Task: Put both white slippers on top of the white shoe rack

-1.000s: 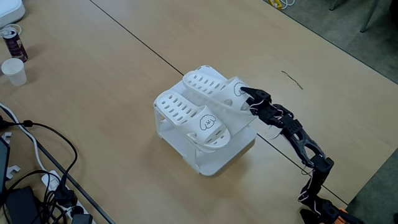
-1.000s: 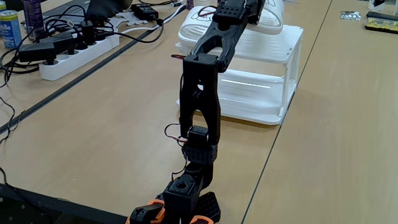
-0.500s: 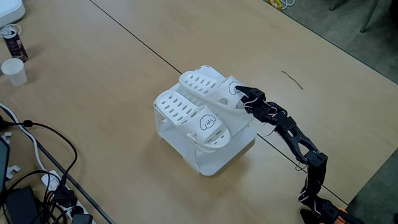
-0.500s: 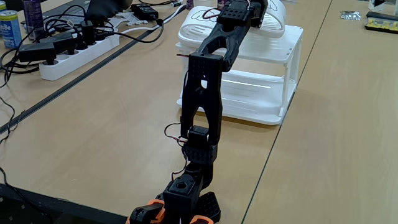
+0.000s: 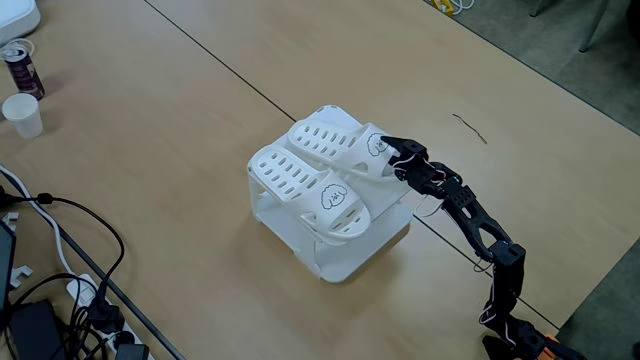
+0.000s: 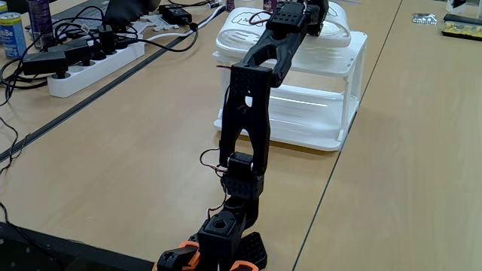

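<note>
A light wood-grain desk (image 5: 150,130), split by a dark seam (image 5: 215,62), fills both fixed views under even light; grey carpeted floor (image 5: 560,40) lies beyond its edge.

No words, brands or numbers clear enough to read. Just a small black drawn face on the strap of each of the white slippers (image 5: 335,197) (image 5: 378,146). Print on the can (image 5: 21,68) too blurry to make out.
</note>
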`<state>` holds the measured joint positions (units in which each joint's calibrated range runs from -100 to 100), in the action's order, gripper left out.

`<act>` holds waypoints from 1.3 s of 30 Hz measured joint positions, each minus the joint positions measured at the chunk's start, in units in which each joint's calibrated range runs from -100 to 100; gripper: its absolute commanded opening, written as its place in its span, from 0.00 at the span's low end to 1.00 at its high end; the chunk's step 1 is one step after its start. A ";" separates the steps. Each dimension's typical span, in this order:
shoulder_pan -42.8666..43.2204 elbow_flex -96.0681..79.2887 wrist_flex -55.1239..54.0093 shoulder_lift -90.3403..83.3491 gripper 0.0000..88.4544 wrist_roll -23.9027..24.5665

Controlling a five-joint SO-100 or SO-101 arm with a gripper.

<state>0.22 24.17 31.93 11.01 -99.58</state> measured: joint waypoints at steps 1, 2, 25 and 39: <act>0.00 0.00 0.00 0.00 0.18 0.00; 0.00 0.00 0.00 0.00 0.19 0.00; 3.60 -4.31 0.00 0.08 0.20 0.00; 3.45 -10.87 -0.60 -2.14 0.20 0.00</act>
<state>3.67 13.30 31.33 8.87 -99.58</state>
